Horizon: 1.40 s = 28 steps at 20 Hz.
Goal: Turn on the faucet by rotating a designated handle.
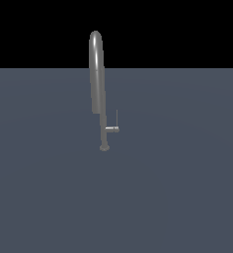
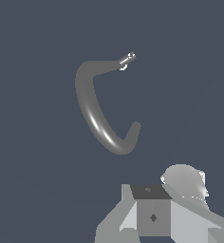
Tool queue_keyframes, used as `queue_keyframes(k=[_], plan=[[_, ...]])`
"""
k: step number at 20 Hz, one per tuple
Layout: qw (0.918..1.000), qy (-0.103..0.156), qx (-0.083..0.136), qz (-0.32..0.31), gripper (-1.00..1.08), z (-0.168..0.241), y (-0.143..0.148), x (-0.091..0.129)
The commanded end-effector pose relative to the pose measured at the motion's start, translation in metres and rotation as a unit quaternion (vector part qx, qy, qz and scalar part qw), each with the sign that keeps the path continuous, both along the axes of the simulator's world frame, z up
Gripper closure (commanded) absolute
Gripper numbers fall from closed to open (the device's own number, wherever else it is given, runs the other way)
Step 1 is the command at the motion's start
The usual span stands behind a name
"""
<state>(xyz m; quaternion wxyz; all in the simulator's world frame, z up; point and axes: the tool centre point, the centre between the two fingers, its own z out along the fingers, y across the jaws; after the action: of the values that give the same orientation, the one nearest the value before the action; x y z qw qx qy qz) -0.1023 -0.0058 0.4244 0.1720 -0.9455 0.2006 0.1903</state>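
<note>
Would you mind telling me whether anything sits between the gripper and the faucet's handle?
Nothing visible does. The gripper is apart from the faucet, and only bare grey surface surrounds the handle. The arched spout lies nearer than the handle in the wrist view.

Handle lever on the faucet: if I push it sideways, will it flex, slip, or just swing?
The handle looks like rigid metal, so it probably swings rather than bends. Its thin upright rod looks smooth, so the gripper may slip off. The faucet stands on a small base but is probably fixed.

We see only part of our gripper in the wrist view: pale grey angular housings, a darker grey square block bearing a small diamond mark, and a rounded, glossy light-grey dome
</note>
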Motion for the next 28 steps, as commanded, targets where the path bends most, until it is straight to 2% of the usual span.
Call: queue_keyframes(k=[1,5,9,13,16,19,22,25,28], plan=[[0.9993,0.021,0.021,-0.021,1.08,-0.011,-0.002,0.013],[0.9954,0.055,0.056,-0.054,1.08,-0.029,-0.005,0.033],[0.9877,0.09,0.093,-0.089,1.08,-0.05,-0.009,0.051],[0.9755,0.126,0.13,-0.124,1.08,-0.074,-0.012,0.069],[0.9632,0.154,0.16,-0.152,1.08,-0.093,-0.014,0.081],[0.9475,0.183,0.19,-0.18,1.08,-0.114,-0.015,0.093],[0.9281,0.214,0.221,-0.21,1.08,-0.137,-0.016,0.103],[0.9049,0.244,0.253,-0.24,1.08,-0.162,-0.016,0.113],[0.8784,0.274,0.284,-0.27,1.08,-0.187,-0.014,0.121]])
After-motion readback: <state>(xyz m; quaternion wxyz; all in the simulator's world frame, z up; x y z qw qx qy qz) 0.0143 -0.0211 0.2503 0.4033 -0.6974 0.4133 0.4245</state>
